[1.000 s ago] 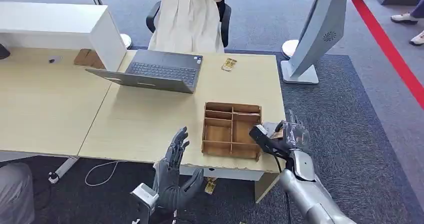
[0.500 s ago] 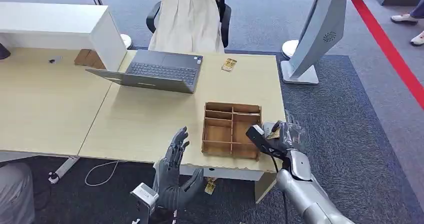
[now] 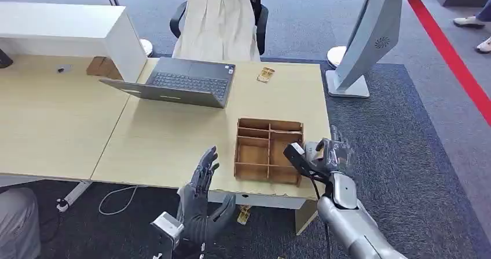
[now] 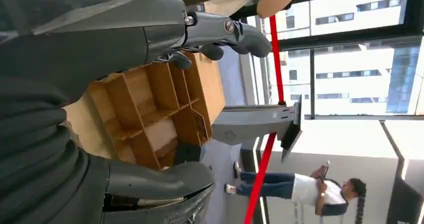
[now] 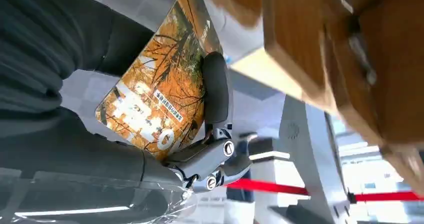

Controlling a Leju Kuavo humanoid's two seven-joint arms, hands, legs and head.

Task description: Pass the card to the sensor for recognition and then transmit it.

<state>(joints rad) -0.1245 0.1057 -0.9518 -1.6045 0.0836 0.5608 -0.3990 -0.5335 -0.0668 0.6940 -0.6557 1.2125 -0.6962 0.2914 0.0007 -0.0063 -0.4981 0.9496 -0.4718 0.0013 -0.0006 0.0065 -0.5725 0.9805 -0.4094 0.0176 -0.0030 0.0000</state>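
Observation:
My right hand (image 3: pixel 328 158) hovers at the table's right edge, just right of the wooden divided box (image 3: pixel 268 150). It holds a card (image 5: pixel 160 93) printed with orange autumn trees, and a dark finger (image 5: pixel 215 86) lies across the card's face. A small grey device (image 3: pixel 311 148) lies on the table between the box and the hand, mostly hidden. My left hand (image 3: pixel 201 199) is raised in front of the table's near edge, fingers spread, holding nothing. In the left wrist view the box (image 4: pixel 150 108) shows between the spread fingers (image 4: pixel 235 31).
An open laptop (image 3: pixel 182 82) sits at the far side of the table, with a person in a pale dress (image 3: pixel 215 18) seated behind it. Another card (image 3: pixel 265 74) lies near the far edge and one more (image 3: pixel 244 214) on the floor. A grey kiosk stand (image 3: pixel 365 39) rises at the right.
My right hand has risen a little with the card, still beside the box's right side. The left hand has stayed where it was.

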